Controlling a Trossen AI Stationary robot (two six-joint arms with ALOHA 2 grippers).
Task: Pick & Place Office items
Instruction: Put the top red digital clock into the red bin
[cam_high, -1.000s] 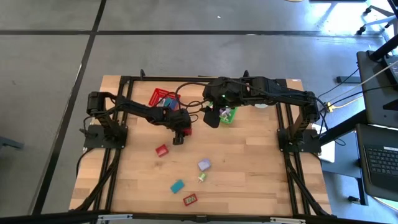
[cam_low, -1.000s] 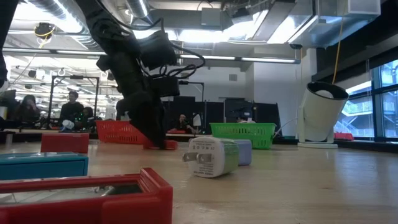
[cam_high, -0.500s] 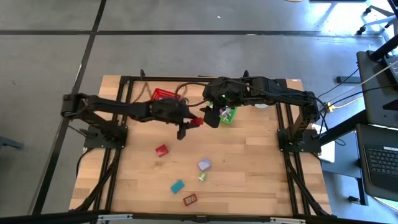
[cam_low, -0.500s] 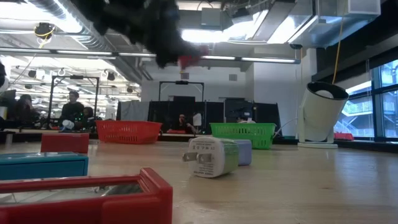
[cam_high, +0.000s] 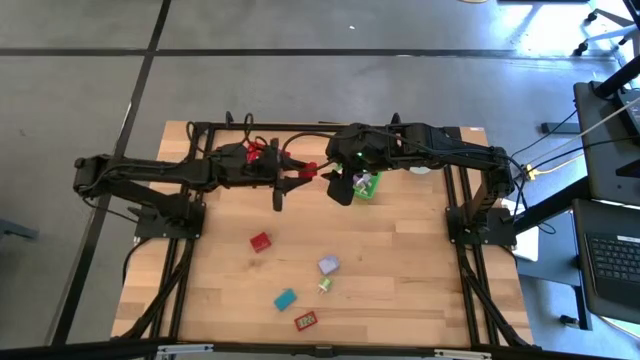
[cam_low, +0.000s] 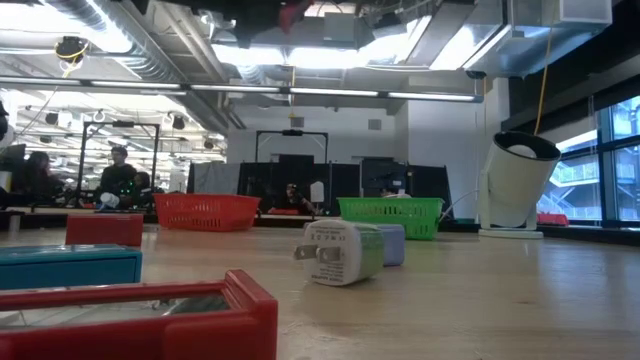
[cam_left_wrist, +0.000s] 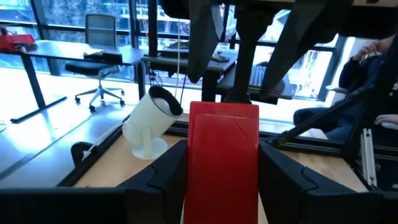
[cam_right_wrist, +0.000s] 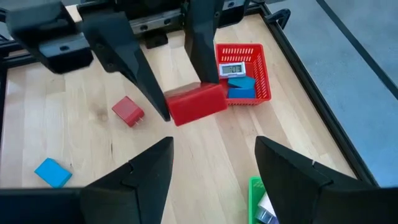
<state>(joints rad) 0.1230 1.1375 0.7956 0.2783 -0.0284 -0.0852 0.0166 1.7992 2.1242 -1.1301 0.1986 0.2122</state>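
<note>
High view: we see the left gripper (cam_high: 303, 172), fingers clamped on a small red rectangular block (cam_high: 310, 169), raised beside the red mesh basket (cam_right_wrist: 244, 72), presumably for sorting; right gripper (cam_high: 342, 187) fingers apart, empty.

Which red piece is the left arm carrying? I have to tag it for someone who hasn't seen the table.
Start at the red mesh basket at the table's far edge. Just beside it, toward the green basket, the left gripper hangs above the wood, its jaws shut on a plain red block. Unlike the red pieces lying on the table, it is lifted clear of the surface.
</note>
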